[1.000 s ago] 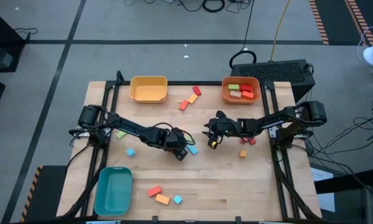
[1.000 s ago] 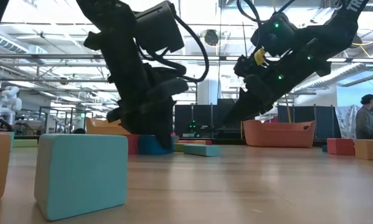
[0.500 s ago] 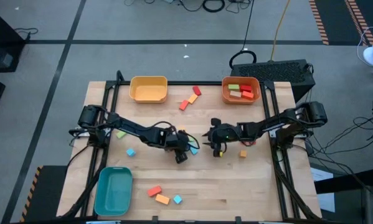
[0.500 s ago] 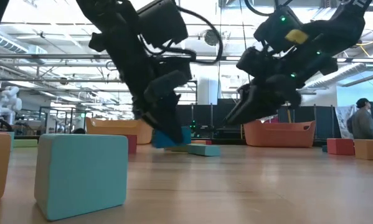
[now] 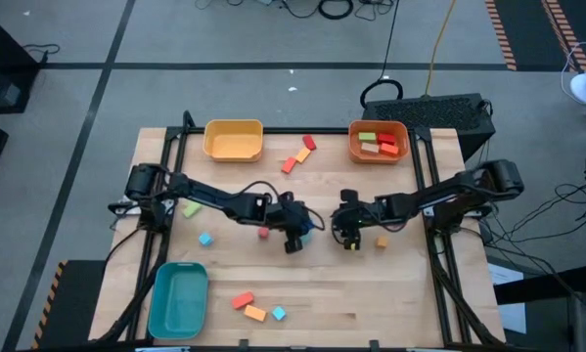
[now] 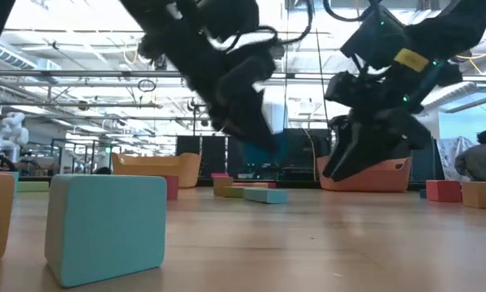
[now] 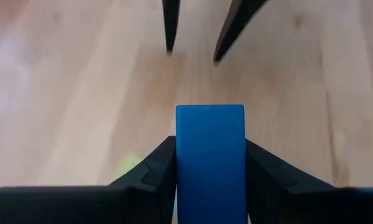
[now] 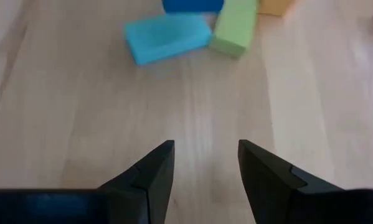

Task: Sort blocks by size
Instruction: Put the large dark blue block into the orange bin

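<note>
A: So near the front edge of the desk (image 5: pixel 371 293) sat a red block (image 5: pixel 242 300), an orange block (image 5: pixel 255 313) and a light blue cube (image 5: pixel 279 313).

B: And mid-desk?

A: Left pincer (image 5: pixel 295 233) was clamped on a blue block (image 7: pixel 210 155), lifted clear of the wood. Right pincer (image 5: pixel 349 235) was just beside it, fingers parted, holding nothing.

B: Farther back?

A: Some blocks were in the orange bin (image 5: pixel 379 154), far right.

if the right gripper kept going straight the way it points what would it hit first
Probably the light blue rectangular block, lying flat on the wooden table ahead of the open right gripper. A green block lies just beside it; depth is hard to judge, so either could come first.
</note>
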`<state>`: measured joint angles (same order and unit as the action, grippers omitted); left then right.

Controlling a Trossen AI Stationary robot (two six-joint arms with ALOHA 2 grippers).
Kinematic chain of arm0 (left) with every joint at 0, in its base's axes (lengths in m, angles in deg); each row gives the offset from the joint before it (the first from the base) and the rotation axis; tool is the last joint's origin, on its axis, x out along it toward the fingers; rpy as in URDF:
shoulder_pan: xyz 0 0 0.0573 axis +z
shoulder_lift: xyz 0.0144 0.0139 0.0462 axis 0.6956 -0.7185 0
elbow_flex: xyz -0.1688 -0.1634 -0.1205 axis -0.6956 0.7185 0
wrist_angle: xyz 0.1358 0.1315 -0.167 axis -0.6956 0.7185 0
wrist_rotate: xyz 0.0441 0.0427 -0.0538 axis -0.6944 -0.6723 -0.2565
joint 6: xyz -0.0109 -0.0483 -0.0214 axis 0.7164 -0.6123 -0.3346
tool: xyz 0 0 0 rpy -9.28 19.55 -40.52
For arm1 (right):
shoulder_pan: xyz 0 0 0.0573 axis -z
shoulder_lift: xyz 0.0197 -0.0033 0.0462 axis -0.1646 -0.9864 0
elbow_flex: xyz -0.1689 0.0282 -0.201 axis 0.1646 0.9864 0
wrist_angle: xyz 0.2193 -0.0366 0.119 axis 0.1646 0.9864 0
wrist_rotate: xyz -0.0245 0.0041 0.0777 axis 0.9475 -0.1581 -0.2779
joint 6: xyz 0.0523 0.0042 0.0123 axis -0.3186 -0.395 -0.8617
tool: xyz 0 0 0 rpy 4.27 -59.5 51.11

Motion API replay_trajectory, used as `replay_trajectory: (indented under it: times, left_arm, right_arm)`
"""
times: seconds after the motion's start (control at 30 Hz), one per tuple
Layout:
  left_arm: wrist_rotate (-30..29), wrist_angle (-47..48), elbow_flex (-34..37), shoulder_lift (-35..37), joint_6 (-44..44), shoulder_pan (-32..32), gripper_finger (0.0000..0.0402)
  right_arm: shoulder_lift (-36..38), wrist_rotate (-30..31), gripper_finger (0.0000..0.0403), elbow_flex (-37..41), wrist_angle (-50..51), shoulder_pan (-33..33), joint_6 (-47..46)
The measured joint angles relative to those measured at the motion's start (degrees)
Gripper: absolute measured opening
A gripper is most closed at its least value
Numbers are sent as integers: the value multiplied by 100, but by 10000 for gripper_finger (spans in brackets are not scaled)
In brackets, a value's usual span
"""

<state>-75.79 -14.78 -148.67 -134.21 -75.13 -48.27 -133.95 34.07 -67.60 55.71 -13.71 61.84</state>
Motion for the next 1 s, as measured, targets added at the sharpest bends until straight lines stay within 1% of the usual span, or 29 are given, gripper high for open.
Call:
replay_trajectory:
  times: [0.1, 0.17, 0.23, 0.37, 0.47, 0.5, 0.67, 0.9, 1.0]
  left_arm:
    - [8, 353, -434, -194, 334, 164, 136]
    - [9, 651, -731, -391, 504, 304, 136]
    - [21, 770, -1030, -630, 679, 429, 136]
    - [395, 754, -1450, -1070, 967, 633, 136]
    - [623, 828, -1689, -1366, 1098, 730, 136]
    - [667, 723, -1811, -1473, 1131, 752, 136]
    - [736, 745, -2053, -1801, 1220, 777, 146]
    - [748, 900, -2054, -1863, 1207, 770, 151]
    - [748, 933, -2054, -1863, 1210, 770, 168]
  right_arm:
    - [337, -28, 164, -5, 651, -27, -171]
    - [544, -32, 164, -9, 905, -41, -304]
    - [798, -42, 164, -7, 1329, -45, -447]
    - [1164, -32, 164, -8, 1839, -39, -637]
    - [1308, -20, 164, -12, 1979, -39, -718]
    - [1345, -20, 164, -10, 2078, -39, -746]
    - [1364, -4, 164, 7, 2100, -39, -733]
    - [1248, 291, 164, -15, 1687, 142, -248]
    - [1221, 291, 164, -4, 1592, 255, -218]
